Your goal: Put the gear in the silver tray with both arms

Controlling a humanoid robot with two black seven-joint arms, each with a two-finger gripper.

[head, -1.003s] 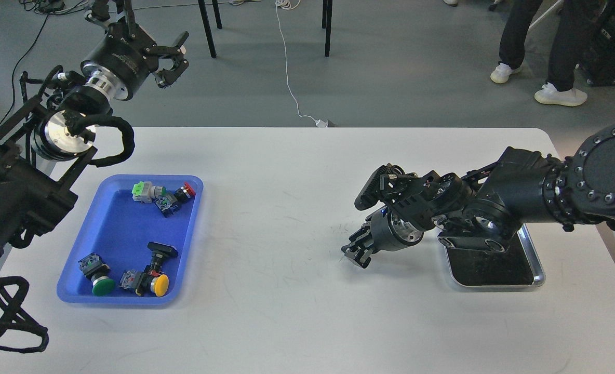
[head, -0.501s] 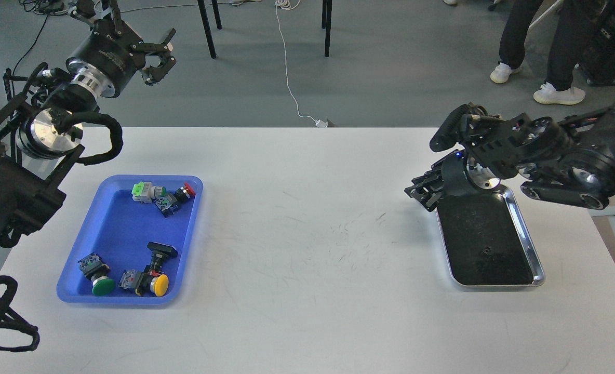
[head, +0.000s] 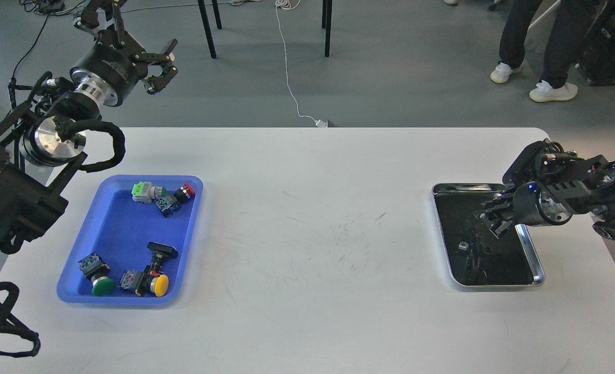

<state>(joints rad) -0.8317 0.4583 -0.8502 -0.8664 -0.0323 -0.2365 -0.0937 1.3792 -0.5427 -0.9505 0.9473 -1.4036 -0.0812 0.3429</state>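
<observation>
The silver tray (head: 539, 271) lies on the white table at the right, with a dark reflective bottom. A small grey spot shows on the tray's bottom; it is too small to tell whether it is the gear or only a reflection. My right gripper (head: 495, 217) comes in from the right and hangs low over the tray's upper right part, just right of that spot. Its dark fingers cannot be told apart. My left gripper (head: 160, 66) is held high past the table's far left edge, fingers spread and empty.
A blue plastic tray (head: 111, 228) at the left holds several push-button switches with green, red and yellow caps. A person's legs (head: 551, 47), chair legs and a white cable are on the floor beyond the table. The table's rounded right corner is near my right arm.
My right arm has swung from the table's middle to the right and now sits over the silver tray. My right gripper's reflection now shows in the tray. My left gripper barely shifted.
</observation>
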